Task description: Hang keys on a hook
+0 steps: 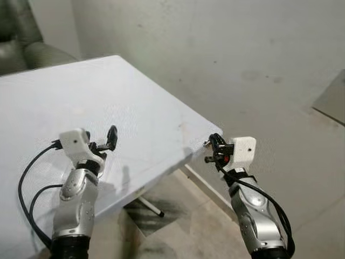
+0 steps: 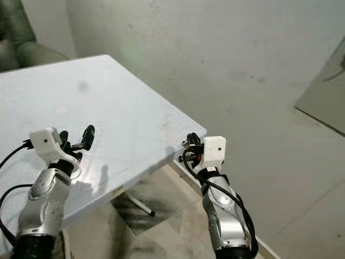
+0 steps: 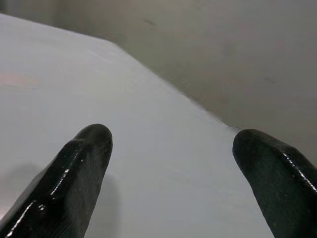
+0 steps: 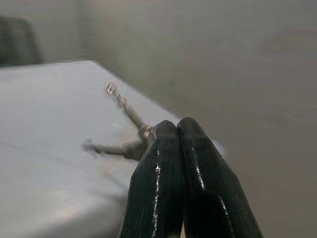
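Keys stuck out from the right gripper, whose 2 fingers were pressed together on them, just off the right corner of the big white table. The left gripper hovered over the table's near side, fingers spread.

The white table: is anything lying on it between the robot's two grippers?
No. In the left eye view, the white table is bare between the open left gripper and the right gripper pinching small metal keys.
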`<state>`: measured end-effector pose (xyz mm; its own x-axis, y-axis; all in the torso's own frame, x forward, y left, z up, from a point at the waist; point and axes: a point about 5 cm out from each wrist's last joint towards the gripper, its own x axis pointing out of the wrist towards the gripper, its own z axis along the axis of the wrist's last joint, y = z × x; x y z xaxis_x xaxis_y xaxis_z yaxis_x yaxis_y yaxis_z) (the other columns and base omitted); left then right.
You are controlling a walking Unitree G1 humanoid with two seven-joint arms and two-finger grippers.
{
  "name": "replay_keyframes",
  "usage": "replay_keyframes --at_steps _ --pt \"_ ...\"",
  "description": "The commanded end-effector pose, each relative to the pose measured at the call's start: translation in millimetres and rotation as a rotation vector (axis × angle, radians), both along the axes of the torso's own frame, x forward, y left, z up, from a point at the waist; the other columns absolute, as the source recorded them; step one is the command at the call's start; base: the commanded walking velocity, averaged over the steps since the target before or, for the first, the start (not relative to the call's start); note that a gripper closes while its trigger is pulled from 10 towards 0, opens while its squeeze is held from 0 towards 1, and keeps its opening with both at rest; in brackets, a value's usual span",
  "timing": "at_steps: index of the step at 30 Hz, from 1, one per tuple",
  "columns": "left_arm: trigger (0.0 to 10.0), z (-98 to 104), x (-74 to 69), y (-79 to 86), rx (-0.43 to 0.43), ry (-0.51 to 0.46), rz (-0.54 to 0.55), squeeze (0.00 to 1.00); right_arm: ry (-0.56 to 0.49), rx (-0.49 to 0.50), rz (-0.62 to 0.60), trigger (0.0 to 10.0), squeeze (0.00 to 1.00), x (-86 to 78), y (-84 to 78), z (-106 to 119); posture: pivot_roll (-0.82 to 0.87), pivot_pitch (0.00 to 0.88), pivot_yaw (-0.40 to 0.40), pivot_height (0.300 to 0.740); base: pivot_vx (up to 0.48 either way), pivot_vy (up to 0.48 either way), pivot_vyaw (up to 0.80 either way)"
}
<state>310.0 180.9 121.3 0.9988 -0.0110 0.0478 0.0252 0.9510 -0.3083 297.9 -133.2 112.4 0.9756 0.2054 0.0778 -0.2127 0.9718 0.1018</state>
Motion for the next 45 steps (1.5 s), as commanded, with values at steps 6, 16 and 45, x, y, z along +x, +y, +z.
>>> replay_keyframes --at_steps 6,16,45 --pt "10.0 0.5 0.1 -1.6 0.033 0.009 -0.018 0.00 -0.012 0.002 -0.019 10.0 0.00 1.2 -2.8 4.5 0.03 0.000 -0.072 0.740 0.000 0.000 -0.68" --pt "10.0 0.4 0.3 -4.8 0.059 0.011 -0.029 0.00 -0.009 0.002 -0.028 10.0 0.00 0.9 -4.3 4.2 0.03 0.000 -0.070 0.740 0.000 0.000 -0.68" --pt "10.0 -0.1 0.4 -12.2 0.076 0.018 -0.016 0.00 -0.018 -0.004 -0.090 10.0 0.00 5.1 -9.5 7.1 0.03 0.000 -0.068 0.740 0.000 0.000 -0.57"
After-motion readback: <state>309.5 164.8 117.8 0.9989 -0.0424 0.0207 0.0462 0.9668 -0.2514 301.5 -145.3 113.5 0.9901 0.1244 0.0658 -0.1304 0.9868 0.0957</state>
